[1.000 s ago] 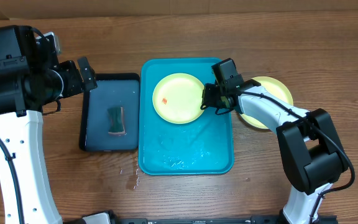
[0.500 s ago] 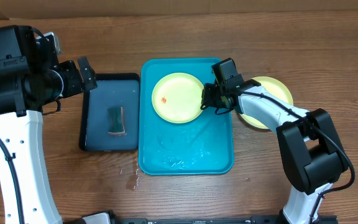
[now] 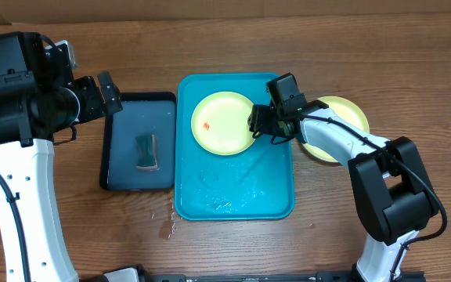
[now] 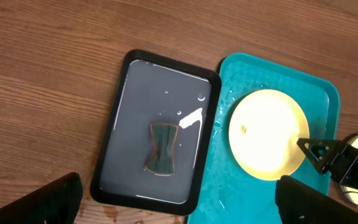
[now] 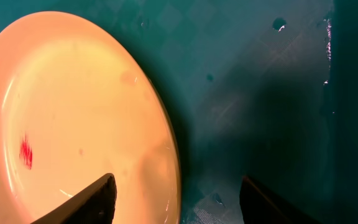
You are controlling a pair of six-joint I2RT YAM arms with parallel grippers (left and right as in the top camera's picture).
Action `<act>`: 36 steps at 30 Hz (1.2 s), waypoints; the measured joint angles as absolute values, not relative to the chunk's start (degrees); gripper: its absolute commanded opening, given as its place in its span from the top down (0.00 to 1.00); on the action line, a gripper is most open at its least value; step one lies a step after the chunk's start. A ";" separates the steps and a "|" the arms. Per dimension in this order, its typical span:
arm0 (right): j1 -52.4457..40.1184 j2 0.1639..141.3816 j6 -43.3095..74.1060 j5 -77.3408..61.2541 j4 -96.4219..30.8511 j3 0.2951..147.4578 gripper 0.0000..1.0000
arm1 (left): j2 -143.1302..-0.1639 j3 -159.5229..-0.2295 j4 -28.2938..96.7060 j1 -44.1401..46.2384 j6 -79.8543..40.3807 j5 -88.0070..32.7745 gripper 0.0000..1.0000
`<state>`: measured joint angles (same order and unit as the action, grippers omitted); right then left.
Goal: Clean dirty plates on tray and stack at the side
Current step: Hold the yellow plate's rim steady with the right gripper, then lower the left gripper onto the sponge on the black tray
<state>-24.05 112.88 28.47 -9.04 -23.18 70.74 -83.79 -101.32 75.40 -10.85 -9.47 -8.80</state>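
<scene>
Since a second ago my right gripper point(image 3: 258, 125) has parted its jaws. They now stand apart astride the right rim of the round yellow-green plastic plate point(image 3: 224, 124), clamped on nothing. That plate lies flat, face up, in the far half of the large turquoise rectangular plastic tray point(image 3: 233, 200). Being round, it has no long axis. Its red smear point(image 5: 25, 151) remains, so I judge wiping comes next, which calls for fetching the green sponge point(image 3: 146, 151) lying left of the tray. My left gripper point(image 3: 110, 94) hangs wide open, empty.

A brown wooden bench point(image 3: 413, 47) with left-to-right grain fills the scene; a paler strip point(image 3: 210, 6) borders its far edge.
</scene>
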 measured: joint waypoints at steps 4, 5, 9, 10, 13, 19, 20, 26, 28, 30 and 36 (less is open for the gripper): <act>-24.05 112.88 28.49 -9.04 -23.16 70.74 0.35 | -83.79 -101.32 75.05 -10.85 -9.50 -8.82 0.00; -24.05 112.88 28.49 -9.02 -23.14 70.74 0.35 | -83.79 -101.32 74.43 -10.85 -9.54 -8.88 0.00; -24.05 112.88 28.51 -9.04 -23.22 70.74 0.34 | -83.79 -101.32 72.20 -10.85 -10.37 -9.23 0.00; -24.05 112.88 28.51 -9.04 -23.29 70.74 0.33 | -83.79 -101.32 71.81 -10.85 -10.46 -9.28 0.00; -24.05 112.88 28.47 -8.99 -23.40 70.74 0.32 | -83.79 -101.32 72.51 -10.85 -12.05 -9.91 0.00; -24.05 112.88 28.45 -9.04 -23.46 70.74 0.29 | -83.79 -98.78 75.37 -7.88 -11.66 -12.47 0.00; -24.05 112.88 28.45 -9.02 -23.44 70.74 0.28 | -83.79 -97.34 75.33 -6.98 -11.66 -12.73 0.01; -24.05 112.88 28.40 -8.99 -23.38 70.74 0.16 | -88.90 -83.22 71.31 0.73 -11.70 -13.78 0.00; -24.05 112.88 28.32 -9.02 -23.33 70.74 0.14 | -91.66 -80.75 70.41 2.11 -11.68 -13.98 0.04; -24.05 112.88 28.27 -9.04 -23.29 70.74 0.13 | -94.41 -79.75 69.71 2.66 -11.84 -13.98 0.18; -24.05 112.88 28.25 -9.04 -23.14 70.74 0.12 | -98.56 -79.75 67.11 2.52 -12.25 -9.08 0.52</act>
<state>-24.05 112.88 28.25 -9.04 -23.14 70.74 -98.56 -79.75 67.11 2.52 -12.25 -9.08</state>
